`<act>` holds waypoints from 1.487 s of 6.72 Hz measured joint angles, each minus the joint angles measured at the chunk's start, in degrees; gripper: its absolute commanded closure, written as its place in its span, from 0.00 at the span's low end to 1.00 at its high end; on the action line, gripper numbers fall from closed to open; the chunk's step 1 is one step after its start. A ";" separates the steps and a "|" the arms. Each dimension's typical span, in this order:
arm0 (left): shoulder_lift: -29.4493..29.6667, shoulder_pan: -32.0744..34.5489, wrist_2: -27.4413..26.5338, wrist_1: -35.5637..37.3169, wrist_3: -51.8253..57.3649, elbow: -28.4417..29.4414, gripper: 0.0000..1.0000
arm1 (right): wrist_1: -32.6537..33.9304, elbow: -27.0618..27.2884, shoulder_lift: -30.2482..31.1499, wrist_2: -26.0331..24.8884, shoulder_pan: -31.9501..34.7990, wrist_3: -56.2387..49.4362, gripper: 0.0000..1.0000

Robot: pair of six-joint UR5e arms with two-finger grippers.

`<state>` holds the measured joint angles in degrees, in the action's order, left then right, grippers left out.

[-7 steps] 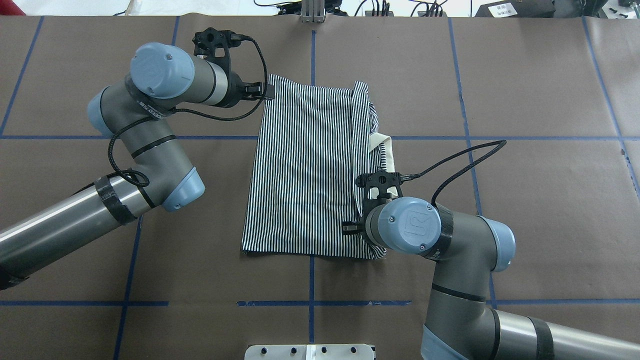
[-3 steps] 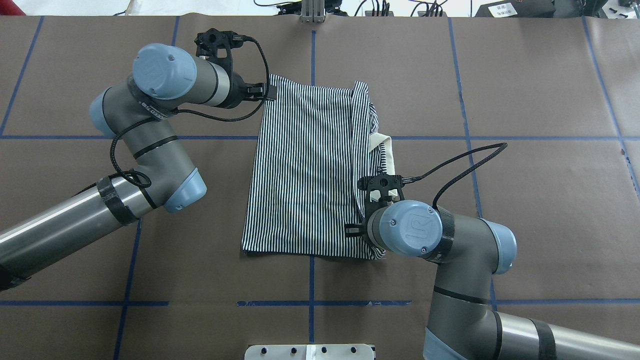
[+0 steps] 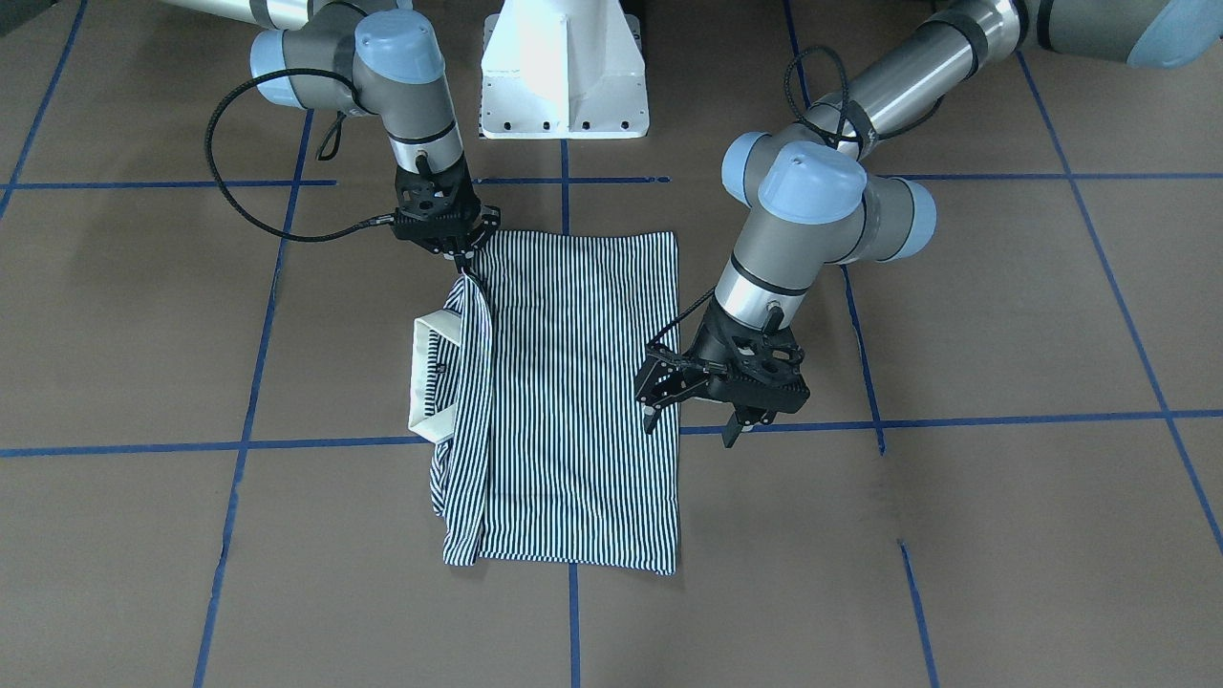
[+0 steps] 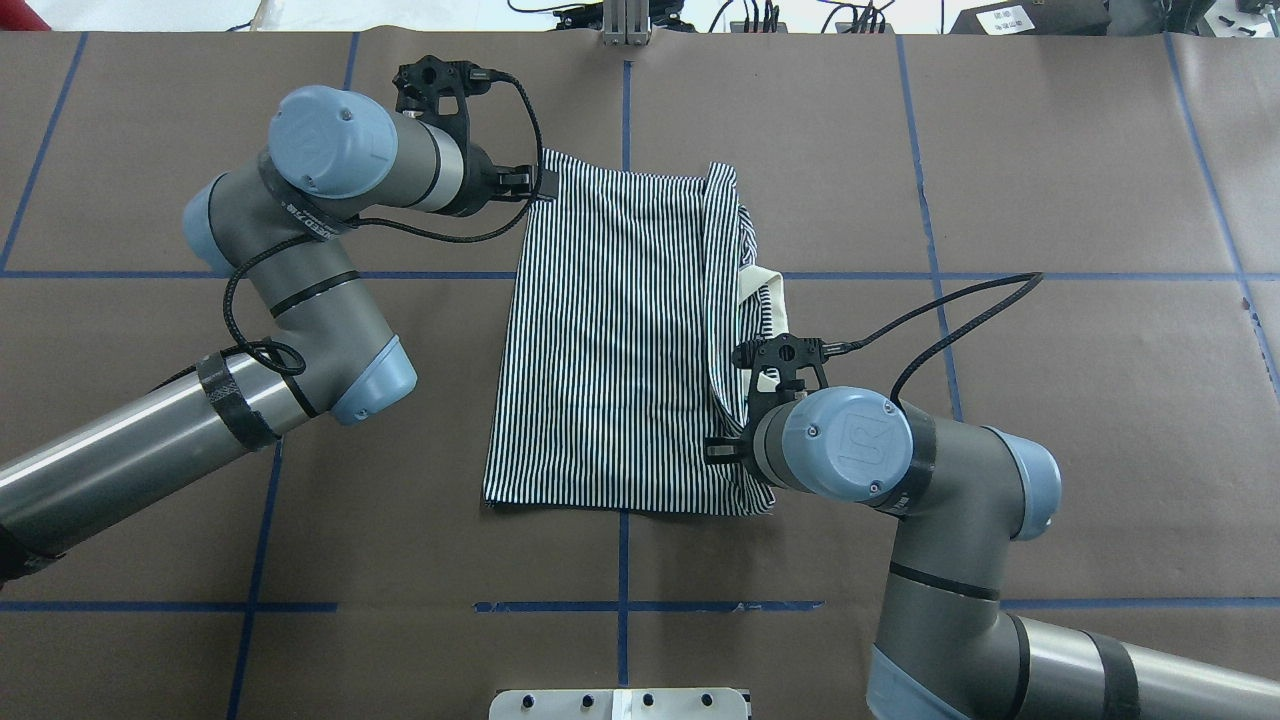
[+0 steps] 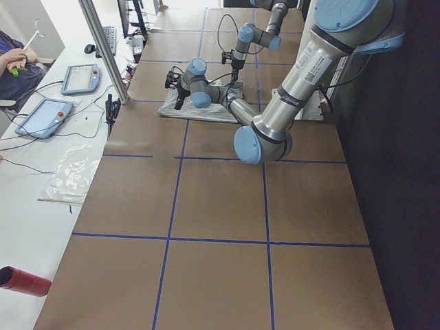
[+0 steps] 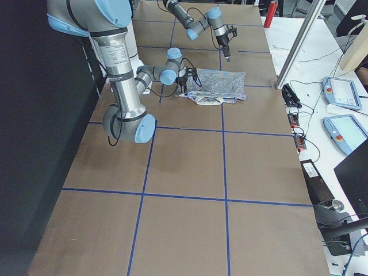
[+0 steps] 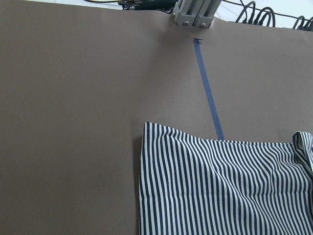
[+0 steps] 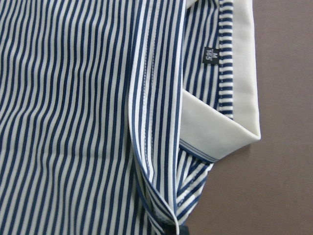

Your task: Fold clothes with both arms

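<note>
Polo shirt (image 4: 610, 330), thin navy/white stripe, laid flat on brown-papered table (image 4: 1050, 150), straight out from white pedestal base (image 3: 564, 76). Part-folded to approx. rectangle. Cream collar (image 3: 425, 373) sticks out of one side edge, on robot's-right side of base.

Handling (judged): light, soft, limp knit. No stiffness, so sag expected betw. grips, and layers likely to slide over each other if dragged. Collar somewhat firmer. Not fragile. Best taken by pinching edges/corners thru all layers: two corners of one edge, one per gripper, lifted evenly.

Right gripper (image 3: 465, 260): at shirt corner nearest base, collar side. Jaws appear closed on folded-over edge, cloth drawn up to tips. Left gripper (image 3: 692, 427): jaws apart, nothing held, raised off table by shirt's opp. edge, farther from base than right one.

Writing: dark neck tag (image 8: 210, 54) inside collar, "M" over "165" legible in right wrist view. Logo on blue joint cap (image 4: 848, 437) behind right gripper read as "UR". Lettered strip (image 4: 300, 215) on link behind left gripper too small to be read.
</note>
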<state>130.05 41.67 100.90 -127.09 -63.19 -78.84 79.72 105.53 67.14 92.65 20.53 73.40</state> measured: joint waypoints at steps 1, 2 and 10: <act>0.00 0.00 0.00 0.00 0.00 0.00 0.00 | 0.13 0.91 1.23 0.29 0.05 0.14 1.00; -0.03 -0.01 0.00 0.00 0.00 0.00 0.00 | 0.26 1.29 2.14 0.39 0.07 0.54 1.00; -0.22 -0.01 0.00 -1.16 0.03 0.22 0.00 | 8.29 -2.34 -3.27 2.19 6.65 -3.58 0.00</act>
<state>129.83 41.66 100.90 -128.25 -63.17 -78.62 88.00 103.19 63.87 94.84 27.18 69.82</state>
